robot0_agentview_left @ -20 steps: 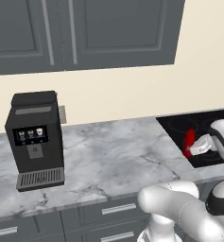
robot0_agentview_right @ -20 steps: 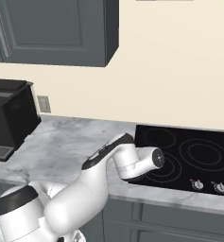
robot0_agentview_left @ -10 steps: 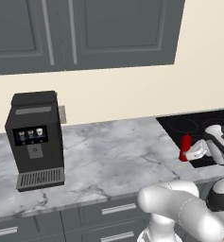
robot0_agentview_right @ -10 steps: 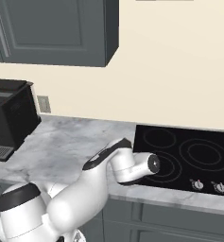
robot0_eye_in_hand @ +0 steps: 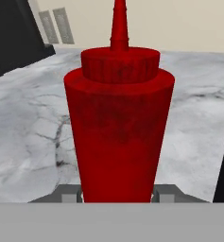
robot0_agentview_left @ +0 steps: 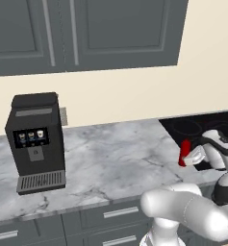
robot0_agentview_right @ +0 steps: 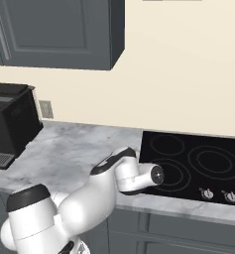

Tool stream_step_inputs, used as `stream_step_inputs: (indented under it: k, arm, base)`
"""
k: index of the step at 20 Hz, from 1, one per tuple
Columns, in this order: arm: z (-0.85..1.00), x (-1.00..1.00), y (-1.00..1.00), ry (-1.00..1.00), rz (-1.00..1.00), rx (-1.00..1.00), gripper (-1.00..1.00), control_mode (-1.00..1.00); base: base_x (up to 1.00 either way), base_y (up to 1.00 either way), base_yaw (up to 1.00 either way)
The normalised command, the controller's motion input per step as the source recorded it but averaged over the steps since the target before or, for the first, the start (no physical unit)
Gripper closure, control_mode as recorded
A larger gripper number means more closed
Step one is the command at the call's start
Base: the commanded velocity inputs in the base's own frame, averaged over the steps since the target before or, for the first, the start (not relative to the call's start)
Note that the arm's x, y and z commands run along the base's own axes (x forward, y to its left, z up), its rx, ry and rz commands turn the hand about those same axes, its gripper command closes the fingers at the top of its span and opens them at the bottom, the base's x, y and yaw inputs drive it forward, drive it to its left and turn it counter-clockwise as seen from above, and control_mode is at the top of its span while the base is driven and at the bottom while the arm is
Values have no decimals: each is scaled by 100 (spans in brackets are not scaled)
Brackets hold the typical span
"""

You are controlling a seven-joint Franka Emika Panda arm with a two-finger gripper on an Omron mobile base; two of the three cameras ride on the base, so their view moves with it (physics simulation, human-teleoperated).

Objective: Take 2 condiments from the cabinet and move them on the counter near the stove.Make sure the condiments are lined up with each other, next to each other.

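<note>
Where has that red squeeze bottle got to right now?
The red squeeze bottle is shut in the gripper, upright above the marble counter by the left edge of the black stove, at the right of the left base view.

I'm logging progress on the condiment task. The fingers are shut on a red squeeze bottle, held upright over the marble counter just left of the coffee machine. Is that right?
Not quite. The fingers are shut on the red squeeze bottle, upright over the marble counter, but it is beside the black cooktop, far right of the coffee machine. The left base view shows this.
</note>
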Motion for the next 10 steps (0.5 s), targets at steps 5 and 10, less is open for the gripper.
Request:
stream_step_inputs:
  k: [5, 10]
  arm:
    - [-9, 4, 0, 0, 0, 0, 100, -100]
    - [-9, 1, 0, 0, 0, 0, 100, -100]
  base:
    - [0, 0, 0]
    - [0, 0, 0]
